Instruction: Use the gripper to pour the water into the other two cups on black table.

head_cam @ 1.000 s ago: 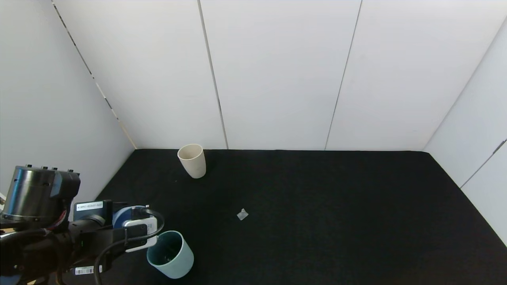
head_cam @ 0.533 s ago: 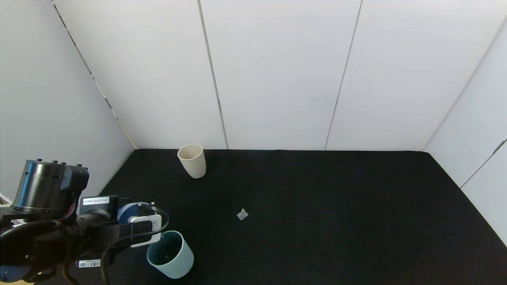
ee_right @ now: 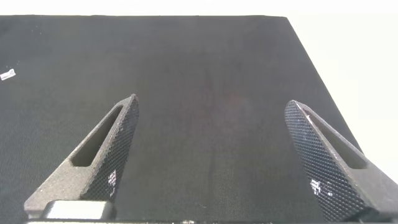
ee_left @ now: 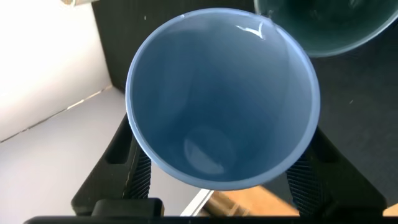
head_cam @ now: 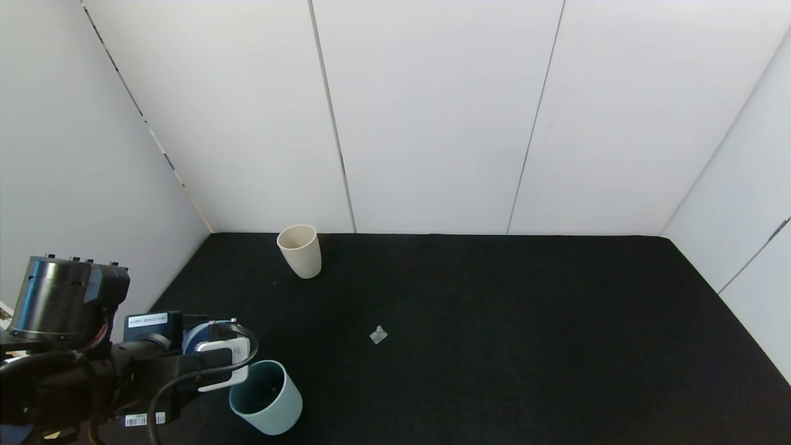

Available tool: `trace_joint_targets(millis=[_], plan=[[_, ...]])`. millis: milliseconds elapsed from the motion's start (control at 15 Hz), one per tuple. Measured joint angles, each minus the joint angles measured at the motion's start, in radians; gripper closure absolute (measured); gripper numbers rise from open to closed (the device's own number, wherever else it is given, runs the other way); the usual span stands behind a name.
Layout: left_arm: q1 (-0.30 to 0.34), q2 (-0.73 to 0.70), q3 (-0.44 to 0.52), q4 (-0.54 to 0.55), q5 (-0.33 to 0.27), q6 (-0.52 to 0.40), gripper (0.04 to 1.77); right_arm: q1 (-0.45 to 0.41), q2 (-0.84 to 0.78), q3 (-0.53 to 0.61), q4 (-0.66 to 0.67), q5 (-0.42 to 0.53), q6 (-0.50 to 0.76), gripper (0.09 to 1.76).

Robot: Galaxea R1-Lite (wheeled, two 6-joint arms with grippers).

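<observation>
My left gripper (head_cam: 213, 358) is at the near left of the black table (head_cam: 494, 346), shut on a light blue tumbler (ee_left: 221, 93). The tumbler is tipped, with its mouth beside the rim of the pale teal cup (head_cam: 267, 397), whose rim also shows in the left wrist view (ee_left: 329, 25). A faint glossy patch lies at the blue tumbler's bottom (ee_left: 205, 152); I cannot tell whether it is water. The slim beige cup (head_cam: 300, 250) stands upright at the back left. My right gripper (ee_right: 211, 118) is open and empty above bare table and is out of the head view.
A small clear scrap (head_cam: 378, 335) lies mid-table and also shows in the right wrist view (ee_right: 7, 74). White walls close the table at the back and sides. The table's right edge (ee_right: 311, 56) shows beside the right gripper.
My left arm shifted a little to the right with the blue tumbler, then came back left. The teal and beige cups have not moved.
</observation>
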Motion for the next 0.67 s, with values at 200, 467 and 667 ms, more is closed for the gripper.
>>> trace_joint_targets(millis=[200, 467, 667], plan=[[0.008, -0.010, 0.000, 0.000, -0.082, -0.133, 0.59, 0.000, 0.000, 0.000, 0.000, 0.000, 0.000, 0.14], [-0.009, -0.015, -0.095, -0.004, -0.155, -0.296, 0.59, 0.000, 0.000, 0.000, 0.000, 0.000, 0.000, 0.14], [-0.090, 0.029, -0.216, -0.004, -0.166, -0.473, 0.59, 0.000, 0.000, 0.000, 0.000, 0.000, 0.000, 0.14]])
